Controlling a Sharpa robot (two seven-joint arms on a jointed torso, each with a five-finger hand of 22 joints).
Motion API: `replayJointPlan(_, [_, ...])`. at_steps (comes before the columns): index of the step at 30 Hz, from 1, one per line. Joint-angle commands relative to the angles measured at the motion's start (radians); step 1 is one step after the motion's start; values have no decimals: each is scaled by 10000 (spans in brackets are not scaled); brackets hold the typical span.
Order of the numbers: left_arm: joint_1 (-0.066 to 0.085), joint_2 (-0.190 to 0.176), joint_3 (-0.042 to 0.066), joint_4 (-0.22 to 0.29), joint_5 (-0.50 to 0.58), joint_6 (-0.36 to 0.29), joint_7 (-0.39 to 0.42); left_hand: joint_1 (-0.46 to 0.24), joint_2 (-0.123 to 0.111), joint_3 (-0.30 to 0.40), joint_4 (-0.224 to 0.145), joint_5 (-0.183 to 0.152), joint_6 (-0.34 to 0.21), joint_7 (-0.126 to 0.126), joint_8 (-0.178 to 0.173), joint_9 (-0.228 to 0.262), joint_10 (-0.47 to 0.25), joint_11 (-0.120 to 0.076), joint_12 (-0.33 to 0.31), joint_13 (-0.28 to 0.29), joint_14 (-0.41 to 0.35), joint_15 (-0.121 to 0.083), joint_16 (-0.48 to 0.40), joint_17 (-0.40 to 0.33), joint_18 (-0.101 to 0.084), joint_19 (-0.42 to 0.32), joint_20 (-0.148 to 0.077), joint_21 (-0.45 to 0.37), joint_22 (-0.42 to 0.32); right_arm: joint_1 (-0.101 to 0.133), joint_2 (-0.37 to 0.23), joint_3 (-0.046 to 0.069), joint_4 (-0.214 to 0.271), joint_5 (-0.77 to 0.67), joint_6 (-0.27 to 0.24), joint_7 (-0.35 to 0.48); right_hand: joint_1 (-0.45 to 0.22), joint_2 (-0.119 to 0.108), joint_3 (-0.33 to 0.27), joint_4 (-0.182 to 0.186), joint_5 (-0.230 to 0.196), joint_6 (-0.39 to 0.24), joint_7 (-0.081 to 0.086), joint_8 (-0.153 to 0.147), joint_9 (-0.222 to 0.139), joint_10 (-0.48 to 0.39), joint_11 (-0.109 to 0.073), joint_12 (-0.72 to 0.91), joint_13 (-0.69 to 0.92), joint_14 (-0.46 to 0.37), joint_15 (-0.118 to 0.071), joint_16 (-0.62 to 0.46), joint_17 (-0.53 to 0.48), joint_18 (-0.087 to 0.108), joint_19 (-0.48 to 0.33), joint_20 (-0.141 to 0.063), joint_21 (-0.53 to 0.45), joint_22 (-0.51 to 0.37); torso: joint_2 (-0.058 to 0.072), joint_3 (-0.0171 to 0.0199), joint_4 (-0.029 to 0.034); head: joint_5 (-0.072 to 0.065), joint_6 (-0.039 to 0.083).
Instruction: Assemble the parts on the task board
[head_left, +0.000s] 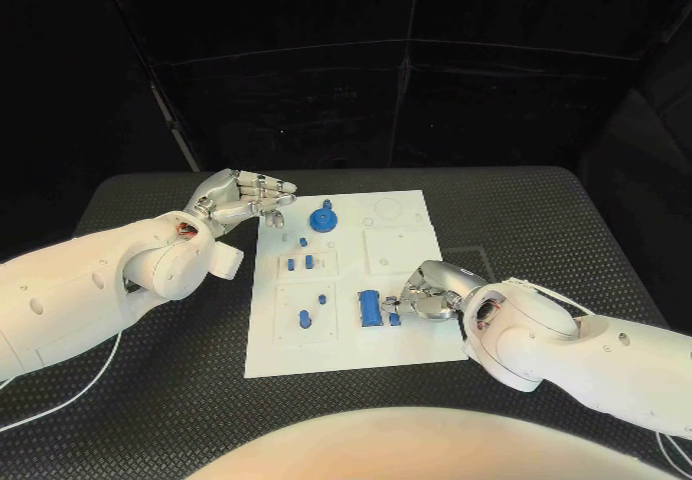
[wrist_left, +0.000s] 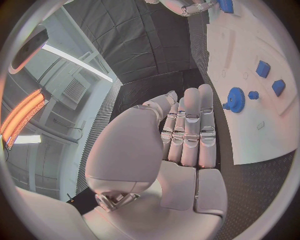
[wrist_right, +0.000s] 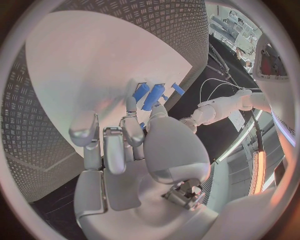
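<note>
The blue block (head_left: 371, 306) sits near the board's (head_left: 411, 345) front edge toward its right side, with your right hand (head_left: 428, 291) closing its fingertips (wrist_right: 130, 104) on it; whether it's actually gripped, can't tell. Keep it level and settle it square into its slot before releasing. Left hand (head_left: 242, 197) hangs empty at the board's far-left corner, fingers straight — keep it off the gear (head_left: 323, 216).

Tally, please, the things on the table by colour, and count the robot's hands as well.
White task board: 1
Silver hands: 2, the left hand and the right hand
Blue gear-shaped part: 1
Other blue parts: at least 6; those beside the right hand are hard to tell apart
Total: at least 10
</note>
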Motion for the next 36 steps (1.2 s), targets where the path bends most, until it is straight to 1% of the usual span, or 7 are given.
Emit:
replayJointPlan(1, [12, 2, 9, 12, 37, 97, 22, -29, -18, -9, -59, 2, -49, 33, -31, -9, -100, 5, 63, -16, -72, -24, -58, -15, 131, -51, -4, -70, -14, 12, -38, 3, 70, -176, -99, 76, -103, 13, -55, -9, -3, 26, -34, 64, 15, 85, -18, 46, 21, 776, -58, 49, 1274, -69, 87, -8, 50, 22, 7, 1, -5, 1, 1])
replayJointPlan(6, [12, -4, 9, 13, 37, 99, 15, -29, -18, -9, -59, 2, -49, 33, -31, -9, -100, 5, 63, -16, -72, -24, -58, -15, 131, -51, -4, -70, -14, 11, -112, 3, 98, -267, -72, 71, -82, 28, -61, -25, 35, 36, -45, 80, 29, 102, -28, 69, 42, 781, -65, 61, 1292, -75, 105, -14, 69, 53, 2, -3, -3, -10, 13])
replayJointPlan(9, [12, -6, 9, 11, 37, 98, 13, -29, -18, -9, -59, 2, -49, 33, -31, -9, -100, 5, 63, -16, -72, -24, -58, -15, 131, -51, -4, -70, -14, 11, -161, 3, 115, -319, 46, 76, 344, -106, -47, -185, -14, 17, -64, 109, 71, 112, -47, 80, 59, 782, -87, 68, 1302, -74, 107, -34, 77, 63, 0, -2, -1, -11, 10])
replayJointPlan(12, [12, -10, 9, 7, 37, 91, 7, -29, -18, -9, -59, 2, -49, 33, -31, -9, -100, 5, 63, -16, -72, -24, -58, -15, 131, -51, -4, -70, -14, 11, -209, 3, 151, -350, 200, 95, 1006, -284, -15, -450, -499, -8, -55, 146, 126, 106, -47, 69, 67, 782, -90, 74, 1315, -78, 101, -46, 77, 71, 5, 1, 5, -6, 11])
replayJointPlan(14, [12, -10, 9, 2, 37, 91, 4, -29, -18, -9, -59, 2, -49, 33, -31, -9, -100, 5, 63, -16, -72, -24, -58, -15, 131, -51, -4, -70, -14, 11, -245, 3, 194, -362, 267, 107, 1154, -316, -29, -495, -691, -16, -47, 160, 148, 109, -42, 71, 75, 784, -85, 82, 1329, -81, 104, -44, 84, 85, 1, 1, -2, 3, 9])
replayJointPlan(22, [10, -1, 9, -26, 37, 92, -9, -29, -18, -9, -59, 2, -49, 33, -31, -9, -100, 5, 63, -16, -72, -24, -58, -15, 131, -51, -4, -70, -14, 10, -389, 2, 360, -372, 336, 120, 1098, -290, -101, -377, -842, -19, -38, 178, 174, 122, -32, 85, 94, 787, -76, 92, 1348, -85, 115, -37, 97, 112, 6, 5, -18, 0, 9])
replayJointPlan(36, [5, 29, 8, -64, 37, 129, -10, -29, -18, -9, -59, 2, -49, 33, -31, -9, -100, 5, 63, -16, -72, -24, -58, -15, 131, -51, -4, -70, -14, 10, -498, 2, 343, -350, 614, 136, 1162, -310, -131, -359, -947, -18, -48, 196, 196, 129, -37, 91, 104, 789, -78, 98, 1358, -88, 121, -35, 107, 131, 2, -4, 3, -30, 9])
